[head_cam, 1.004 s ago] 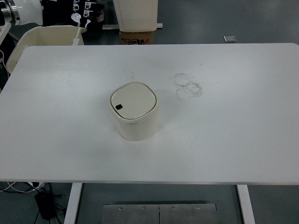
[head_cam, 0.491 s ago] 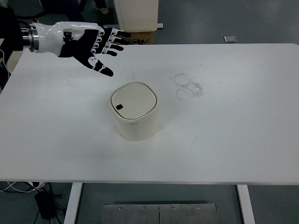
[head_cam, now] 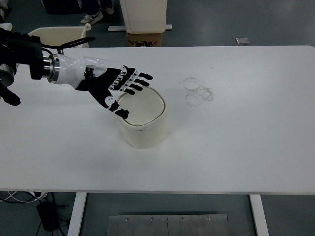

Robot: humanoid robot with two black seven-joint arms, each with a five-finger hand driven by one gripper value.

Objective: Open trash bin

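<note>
A small cream trash bin with a rounded square lid stands near the middle of the white table. Its lid is closed. My left hand reaches in from the left and hovers over the left part of the lid, fingers spread and holding nothing. It hides the lid's left corner and the dark button there. I cannot tell whether the fingers touch the lid. My right arm is out of view.
Faint ring stains mark the table right of the bin. Beyond the far edge stand a cream bin, a cardboard box and a person's shoes.
My left hand has come in from the upper left and moved down and right, from behind the bin to over its lid. The bin has not moved.
</note>
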